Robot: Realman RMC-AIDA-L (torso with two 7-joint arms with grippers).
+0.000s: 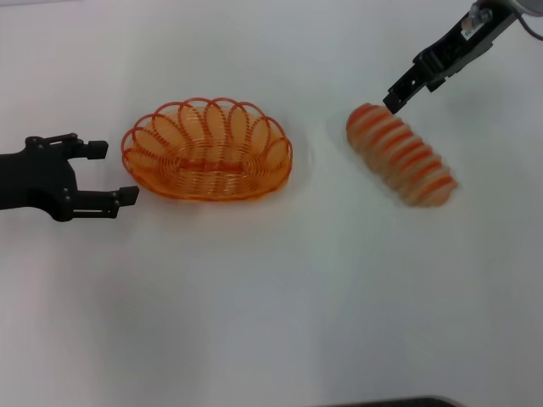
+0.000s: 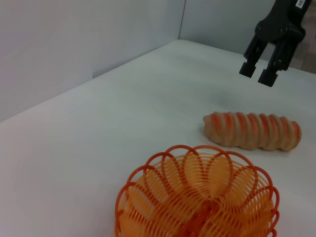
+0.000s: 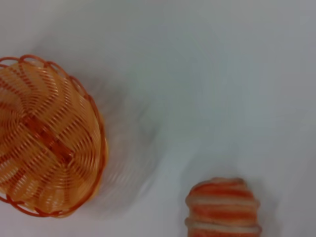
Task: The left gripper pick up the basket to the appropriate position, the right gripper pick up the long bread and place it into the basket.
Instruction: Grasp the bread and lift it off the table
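Note:
The oval orange wire basket rests on the white table, left of centre and empty. My left gripper is open just to its left a little above the table, fingertips close to the rim but not touching. The long bread, tan with orange-red stripes, lies diagonally to the right. My right gripper hovers above the bread's far end, fingers wide apart and holding nothing. The left wrist view shows the basket, the bread and the right gripper above them. In the right wrist view are the basket and one end of the bread.
The white table stretches bare in front of the basket and the bread. A pale wall rises at the table's far edge in the left wrist view. A dark edge shows at the bottom of the head view.

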